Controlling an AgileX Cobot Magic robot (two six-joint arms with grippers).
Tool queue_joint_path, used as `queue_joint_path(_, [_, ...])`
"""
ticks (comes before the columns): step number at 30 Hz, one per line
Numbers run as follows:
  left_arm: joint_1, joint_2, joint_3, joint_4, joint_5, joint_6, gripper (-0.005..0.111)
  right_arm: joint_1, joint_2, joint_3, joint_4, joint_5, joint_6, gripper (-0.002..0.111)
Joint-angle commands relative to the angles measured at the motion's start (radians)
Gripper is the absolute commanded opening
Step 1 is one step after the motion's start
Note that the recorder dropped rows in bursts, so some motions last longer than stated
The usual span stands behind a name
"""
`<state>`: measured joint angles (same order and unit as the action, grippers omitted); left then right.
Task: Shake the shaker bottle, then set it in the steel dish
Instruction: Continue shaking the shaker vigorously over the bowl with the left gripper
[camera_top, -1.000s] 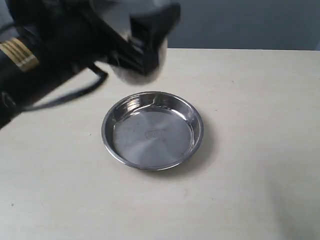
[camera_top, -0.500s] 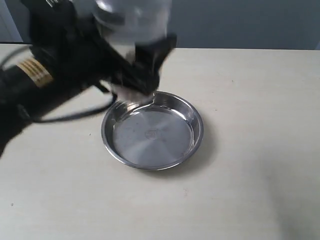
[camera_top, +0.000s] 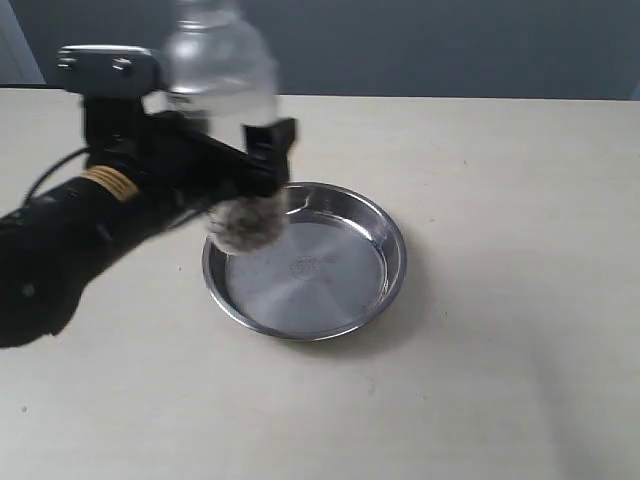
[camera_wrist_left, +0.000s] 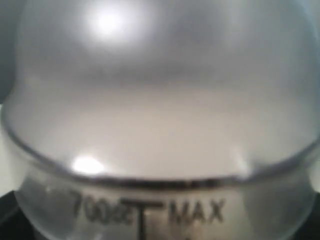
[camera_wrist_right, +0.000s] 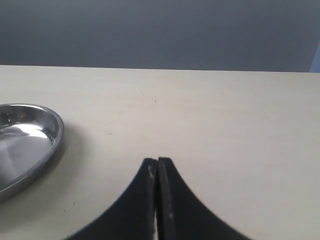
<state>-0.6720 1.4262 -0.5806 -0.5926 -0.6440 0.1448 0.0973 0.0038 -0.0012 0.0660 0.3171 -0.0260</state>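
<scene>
Where pale table (camera_top: 500, 380) meets grey wall (camera_top: 450, 45), the left gripper (camera_top: 248, 172) pinches the shaker bottle (camera_top: 215, 70) over the rim of the steel dish (camera_top: 392, 238); wrist views alone show its MAX print (camera_wrist_left: 196, 212) and the right gripper (camera_wrist_right: 157, 170) pressed together.

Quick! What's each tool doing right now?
Left tool: closed on the bottle, held above the dish.
Right tool: closed, holding nothing.

The shaker bottle (camera_top: 222, 75), frosted clear with brown granules at its bottom, hangs roughly upright and blurred, cap up, over the ten o'clock rim of the steel dish (camera_top: 404, 262), a shiny round pan lying flat
</scene>
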Motion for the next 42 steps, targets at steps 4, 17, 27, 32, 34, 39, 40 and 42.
queue_joint_path(4, [0.04,-0.045,0.002,-0.037,0.014,0.03,0.0,0.004,-0.004,0.001,-0.001,-0.011,0.0,-0.001])
queue_joint_path(17, [0.003,-0.055,-0.005,0.593,0.185,-0.013,0.0,0.004,-0.004,0.001,-0.001,-0.011,0.0,-0.001])
queue_joint_path(27, [0.052,0.014,-0.01,-0.127,0.035,-0.071,0.0,0.004,-0.004,0.001,-0.001,-0.011,0.0,-0.001])
queue_joint_path(32, [0.038,0.018,-0.007,0.442,0.14,-0.065,0.0,0.004,-0.004,0.001,-0.001,-0.013,0.0,-0.001])
queue_joint_path(34, [0.064,0.038,-0.007,-0.067,0.043,-0.099,0.0,0.004,-0.004,0.001,-0.001,-0.013,0.0,-0.001])
queue_joint_path(39, [0.029,0.02,-0.01,0.327,0.042,0.006,0.0,0.004,-0.004,0.001,-0.001,-0.013,0.0,-0.001])
queue_joint_path(40, [0.041,0.026,-0.01,0.1,-0.001,-0.002,0.0,0.004,-0.004,0.001,-0.001,-0.013,0.0,-0.001])
queue_joint_path(42, [0.026,0.026,-0.012,-0.028,-0.018,-0.033,0.0,0.004,-0.004,0.001,-0.001,-0.013,0.0,-0.001])
